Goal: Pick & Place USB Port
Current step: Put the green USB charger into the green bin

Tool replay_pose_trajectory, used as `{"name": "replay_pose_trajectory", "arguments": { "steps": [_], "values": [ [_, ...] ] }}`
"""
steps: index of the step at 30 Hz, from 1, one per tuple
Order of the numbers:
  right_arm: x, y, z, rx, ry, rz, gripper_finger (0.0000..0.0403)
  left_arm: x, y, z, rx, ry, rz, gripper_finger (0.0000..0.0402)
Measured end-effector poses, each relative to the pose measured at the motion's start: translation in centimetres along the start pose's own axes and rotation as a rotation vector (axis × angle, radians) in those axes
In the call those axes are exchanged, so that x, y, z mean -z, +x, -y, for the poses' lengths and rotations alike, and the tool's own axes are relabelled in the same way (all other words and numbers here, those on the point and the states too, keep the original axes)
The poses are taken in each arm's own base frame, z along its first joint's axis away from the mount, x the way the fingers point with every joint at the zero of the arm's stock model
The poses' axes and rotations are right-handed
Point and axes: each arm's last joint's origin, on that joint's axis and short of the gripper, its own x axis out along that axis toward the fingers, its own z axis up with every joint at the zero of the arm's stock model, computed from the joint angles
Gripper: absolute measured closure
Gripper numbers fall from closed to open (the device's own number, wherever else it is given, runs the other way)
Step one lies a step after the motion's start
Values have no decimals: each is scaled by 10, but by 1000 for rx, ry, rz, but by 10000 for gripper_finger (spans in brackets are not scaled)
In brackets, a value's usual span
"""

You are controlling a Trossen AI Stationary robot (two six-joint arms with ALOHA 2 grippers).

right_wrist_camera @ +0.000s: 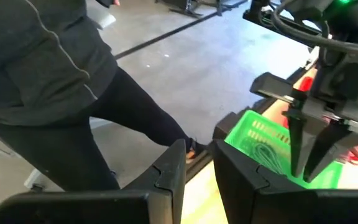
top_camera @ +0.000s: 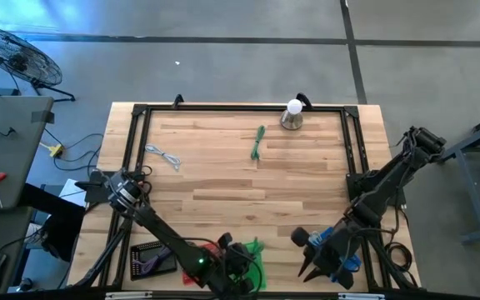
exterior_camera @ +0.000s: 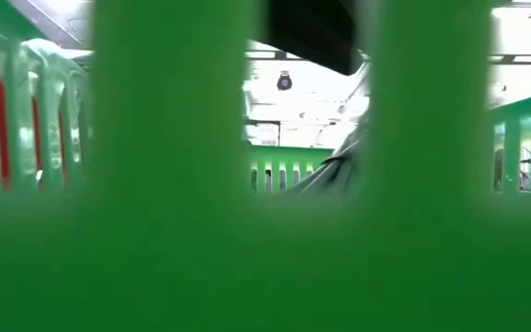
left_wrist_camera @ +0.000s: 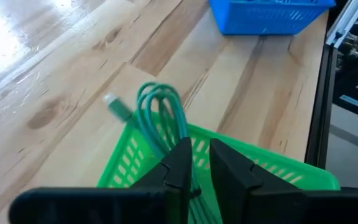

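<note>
Left gripper [left_wrist_camera: 194, 163]: over green basket [left_wrist_camera: 272, 163] at near tabletop [top_camera: 223, 175] edge, fingers nearly together around a coiled green USB cable [left_wrist_camera: 160, 115], apparently pinching it, coil hanging above basket rim. Right gripper [top_camera: 315, 268]: poised beside blue basket [left_wrist_camera: 263, 15], fingers slightly parted, empty. Second green cable [top_camera: 257, 142] lies mid-tabletop. Person [right_wrist_camera: 48, 87] stands beyond the tabletop.

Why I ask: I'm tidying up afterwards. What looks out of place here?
The coiled green cable sticks up out of the green plastic basket rather than lying flat, with the left gripper narrowly closed around it. On the wooden table, a second green cable and a white cable lie loose.
</note>
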Motion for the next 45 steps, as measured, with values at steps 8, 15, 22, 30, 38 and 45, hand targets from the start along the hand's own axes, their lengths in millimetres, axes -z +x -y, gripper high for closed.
{"name": "replay_pose_trajectory", "arguments": {
  "steps": [8,15,22,30,38,45],
  "values": [
    [3,-1,13,159,2,-33,329,-16,-9,6,-7,54,61,305],
    [19,-7,39,457,-10,-207,329,-45,-22,10,-62,181,65,266],
    [35,-21,75,642,26,-371,293,-85,-39,0,-200,253,62,214],
    [50,-51,135,812,21,-503,225,-144,-85,-31,-450,421,90,184],
    [52,-97,199,860,59,-439,221,-198,-133,-84,-517,440,105,183],
    [50,-128,239,884,-72,-508,221,-238,-157,-126,-555,505,76,183]
  ]
}}
